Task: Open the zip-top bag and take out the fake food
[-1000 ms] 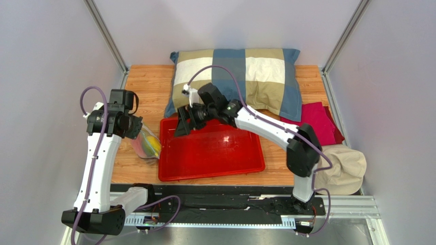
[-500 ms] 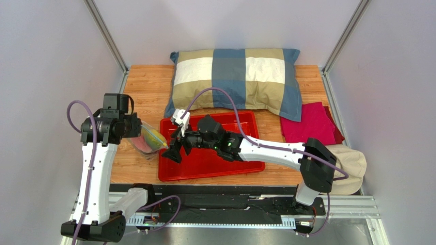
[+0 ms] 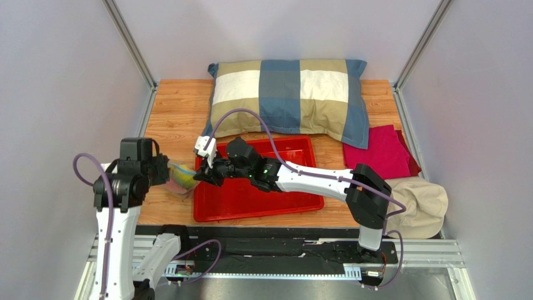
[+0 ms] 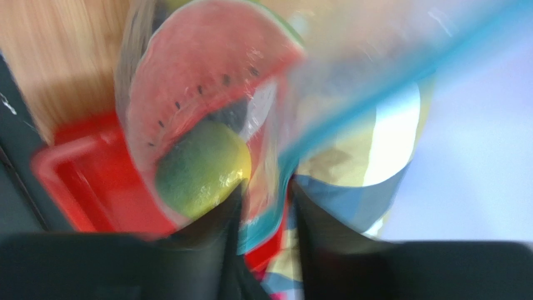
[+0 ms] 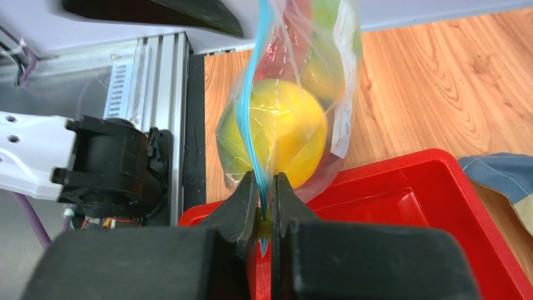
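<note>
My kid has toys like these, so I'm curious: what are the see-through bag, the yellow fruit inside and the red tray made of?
The zip-top bag looks like thin clear plastic film: glossy, creased, fruit showing through. The yellow fruit seems smooth moulded plastic, shading from yellow to green with soft shine. The red tray is probably rigid glossy plastic; its moulded walls catch light.

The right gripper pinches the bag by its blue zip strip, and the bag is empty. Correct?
Not empty. In the right wrist view the right gripper pinches the zip-top bag by its blue zip strip, and the bag holds fake food.
</note>
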`<state>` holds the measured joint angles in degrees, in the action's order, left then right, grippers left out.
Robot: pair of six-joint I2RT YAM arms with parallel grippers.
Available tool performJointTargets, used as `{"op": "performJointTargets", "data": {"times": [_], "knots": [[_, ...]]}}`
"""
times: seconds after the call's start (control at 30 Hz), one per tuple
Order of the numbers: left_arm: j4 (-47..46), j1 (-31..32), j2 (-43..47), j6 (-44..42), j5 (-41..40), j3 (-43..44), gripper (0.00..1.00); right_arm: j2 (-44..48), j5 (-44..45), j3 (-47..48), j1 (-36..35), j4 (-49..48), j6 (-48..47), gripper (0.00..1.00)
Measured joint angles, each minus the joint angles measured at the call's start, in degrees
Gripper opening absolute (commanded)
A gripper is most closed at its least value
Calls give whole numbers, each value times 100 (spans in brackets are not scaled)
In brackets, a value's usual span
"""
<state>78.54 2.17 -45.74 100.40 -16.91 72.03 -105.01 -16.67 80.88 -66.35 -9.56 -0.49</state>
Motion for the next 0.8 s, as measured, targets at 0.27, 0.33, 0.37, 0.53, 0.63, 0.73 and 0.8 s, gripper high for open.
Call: {"op": "performJointTargets", "data": {"times": [0.27,0.33,0.37,0.53,0.63,0.73,0.8], "knots": [[-284,4,1314,-2699,-664,-74,74,-505,-861,743,304,929,-901,0],[-699,2,1565,-3781,-461,-240,74,-721,-1154,1226,393,1421,-1222,0],[-940,2,1661,-4210,-284,-380,74,-868,-1307,1580,428,1764,-1410,0],[-1816,4,1419,-6168,922,-807,74,-1569,-1884,2900,494,2796,-2013,0],[-2039,7,767,-7110,1482,-680,74,-1843,-2256,3364,540,3287,-2149,0],[-2170,2,380,-7775,1547,-555,75,-2177,-2684,4011,693,3893,-2304,0],[-2223,120,326,-8172,1744,-553,68,-2332,-2796,4277,826,4063,-2374,0]]}}
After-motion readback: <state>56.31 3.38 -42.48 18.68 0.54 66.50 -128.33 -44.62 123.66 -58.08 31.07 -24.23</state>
